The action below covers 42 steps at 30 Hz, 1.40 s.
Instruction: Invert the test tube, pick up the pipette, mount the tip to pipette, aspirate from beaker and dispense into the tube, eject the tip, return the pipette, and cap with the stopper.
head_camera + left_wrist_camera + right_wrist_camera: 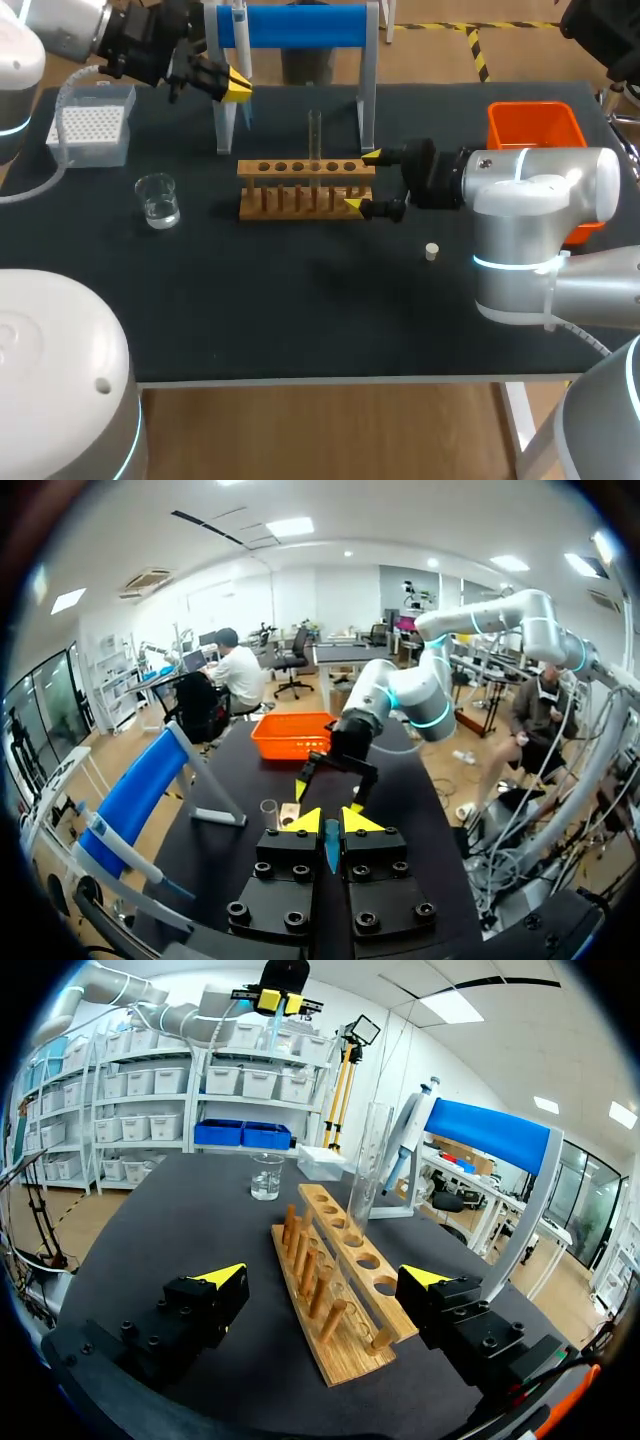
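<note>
A clear test tube (314, 135) stands upright in the wooden rack (305, 185) at mid-table. My right gripper (362, 181) is open, with one yellow tip on each side of the rack's right end; in its own wrist view the rack (335, 1280) lies between the fingers and the test tube (370, 1175) stands further along it. The pipette (240, 35) hangs on the blue stand. My left gripper (232, 88) hovers beside that stand, shut, with a thin blue sliver between its tips (331, 820). A glass beaker (158, 200) holds liquid. A white stopper (431, 251) lies on the table.
A white tip box (93, 125) sits at the back left. An orange bin (535, 125) stands at the back right, behind my right arm. The blue-topped stand (300, 25) rises just behind the rack.
</note>
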Available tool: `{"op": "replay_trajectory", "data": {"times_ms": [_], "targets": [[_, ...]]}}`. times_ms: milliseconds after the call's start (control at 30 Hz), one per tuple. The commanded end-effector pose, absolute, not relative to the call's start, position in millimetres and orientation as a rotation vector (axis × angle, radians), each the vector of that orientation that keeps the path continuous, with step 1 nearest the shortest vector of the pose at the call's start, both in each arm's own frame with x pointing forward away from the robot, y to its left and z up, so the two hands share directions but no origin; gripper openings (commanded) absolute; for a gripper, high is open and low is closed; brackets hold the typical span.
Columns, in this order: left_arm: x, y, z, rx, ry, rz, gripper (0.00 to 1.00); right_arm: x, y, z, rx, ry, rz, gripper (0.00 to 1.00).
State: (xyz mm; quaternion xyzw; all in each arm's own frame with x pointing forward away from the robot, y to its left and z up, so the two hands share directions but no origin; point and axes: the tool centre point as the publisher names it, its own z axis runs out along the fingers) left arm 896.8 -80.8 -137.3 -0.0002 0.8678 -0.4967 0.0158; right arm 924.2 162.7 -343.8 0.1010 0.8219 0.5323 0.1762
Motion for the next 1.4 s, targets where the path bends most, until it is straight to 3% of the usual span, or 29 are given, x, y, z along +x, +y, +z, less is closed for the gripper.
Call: {"op": "replay_trajectory", "data": {"times_ms": [33,1400], "targets": [[908,-90,-138,0.014,2.760,-1.538,0.00,923,163,-344,0.288,2.326,1.505,1.00],[916,-88,-134,-0.075,2.820,-1.485,0.00,923,163,-344,0.288,2.326,1.505,1.00]]}}
